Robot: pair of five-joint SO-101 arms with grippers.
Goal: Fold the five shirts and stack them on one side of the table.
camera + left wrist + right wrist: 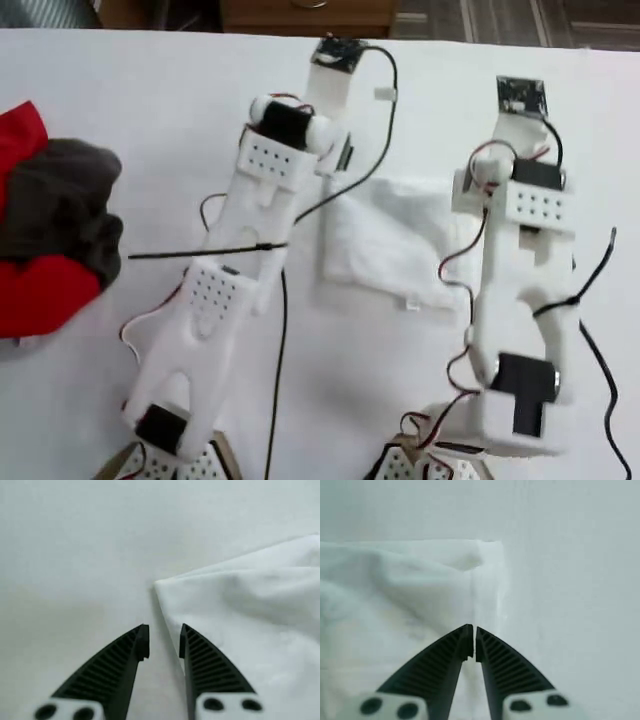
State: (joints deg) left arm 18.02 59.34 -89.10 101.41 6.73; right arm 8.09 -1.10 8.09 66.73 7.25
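Observation:
A folded white shirt (390,240) lies flat on the white table (150,90) between my two arms. My left gripper (163,641) hangs just above the shirt's corner (159,585), open by a narrow gap, with one finger (200,655) over the cloth (250,610) and the other over bare table. In the high view its dark fingers (344,158) show at the shirt's far left corner. My right gripper (474,642) is shut over the shirt (395,595), close to its edge near another corner (492,547). Whether it pinches cloth I cannot tell.
A crumpled pile of a grey shirt (65,205) on a red shirt (40,295) sits at the table's left edge. Black cables (280,330) trail between the arms. The right arm (520,260) covers the white shirt's right side.

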